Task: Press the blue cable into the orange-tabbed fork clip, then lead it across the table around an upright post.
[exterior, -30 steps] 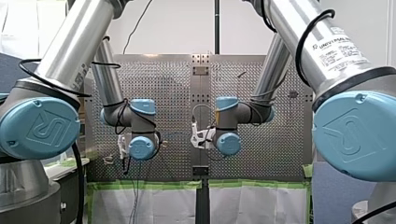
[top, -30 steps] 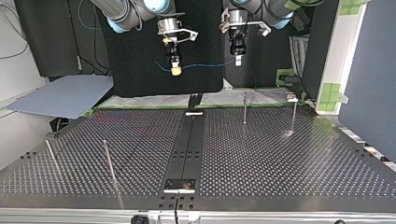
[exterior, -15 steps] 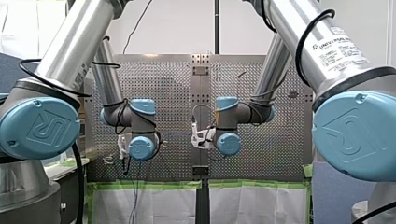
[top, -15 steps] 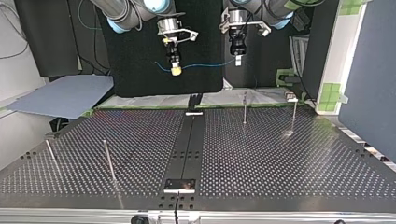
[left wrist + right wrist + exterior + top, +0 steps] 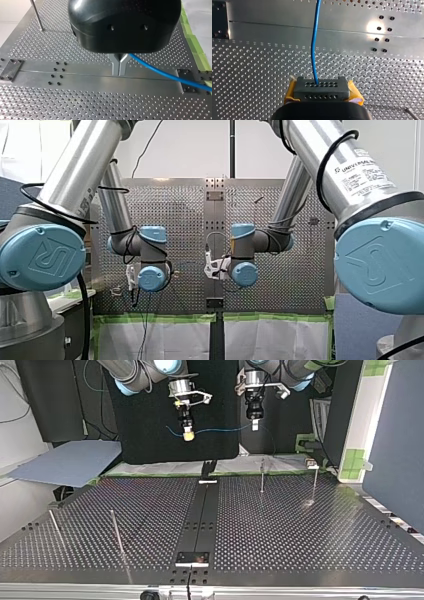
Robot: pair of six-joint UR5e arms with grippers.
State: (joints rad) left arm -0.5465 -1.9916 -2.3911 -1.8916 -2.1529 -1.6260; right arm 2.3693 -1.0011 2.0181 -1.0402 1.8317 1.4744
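**Nothing has budged in the last second, cable's just hanging up there**

The blue cable [image 5: 220, 430] sags a little between the two grippers, around 12 o'clock in the top view, well above the table [image 5: 300, 530] and touching nothing on it. Compared with a second back I see zero shift, so my guess is a pause before the descent. Clipping hasn't started.

The right gripper [image 5: 188, 435] is clamped tight on the cable near its end. The left gripper [image 5: 254, 425] has its metal fingers [image 5: 115, 65] pinched together on it too.

I can't spot the orange-tabbed fork clip. Upright posts [image 5: 262, 476] stand at 3 o'clock, with more at 8 o'clock. No containers anywhere.
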